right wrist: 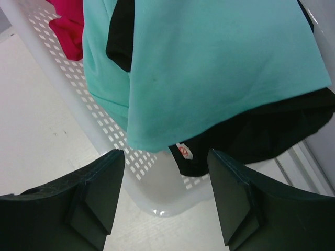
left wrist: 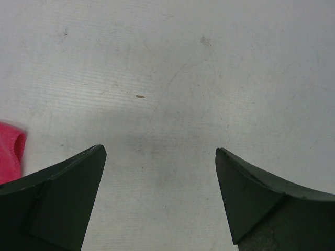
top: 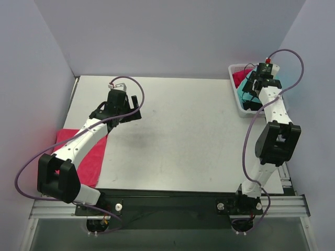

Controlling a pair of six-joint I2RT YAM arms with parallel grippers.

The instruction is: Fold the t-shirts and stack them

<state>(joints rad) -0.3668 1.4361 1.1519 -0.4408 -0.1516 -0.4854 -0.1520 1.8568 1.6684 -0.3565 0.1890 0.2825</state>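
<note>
the left claw [top: 135, 107] hangs over the bare middle-left part of the white counter [top: 183, 136], and its jaws stand wide apart with nothing between them; in the left wrist view the left claw [left wrist: 159, 151] has only the scuffed counter [left wrist: 209, 78] under it. one pinkish-red t-shirt [top: 91, 157] lies flat on the counter at the near left edge, partly under the left arm, and a small piece of it [left wrist: 10, 151] shows at the left border of the left wrist view, apart from the fingers. the white slotted basket [top: 233, 89] stands at the far right corner of the counter. the right claw [top: 252, 88] is over this basket, and it is released too: in the right wrist view the right claw [right wrist: 166, 154] has its jaws spread just above the near rim of the basket [right wrist: 104, 125], gripping nothing. the teal-green t-shirt [right wrist: 209, 68] lies in the basket short of that rim, on top of a black t-shirt [right wrist: 261, 136] that bulges out below it. a second pinkish-red t-shirt [right wrist: 70, 26] sits deeper in the basket, at the far end. from the top view the teal-green t-shirt [top: 242, 94] and the second pinkish-red t-shirt [top: 239, 77] are visible, but the arm covers much of the basket, so i cannot tell how many black shirts are inside.
</note>
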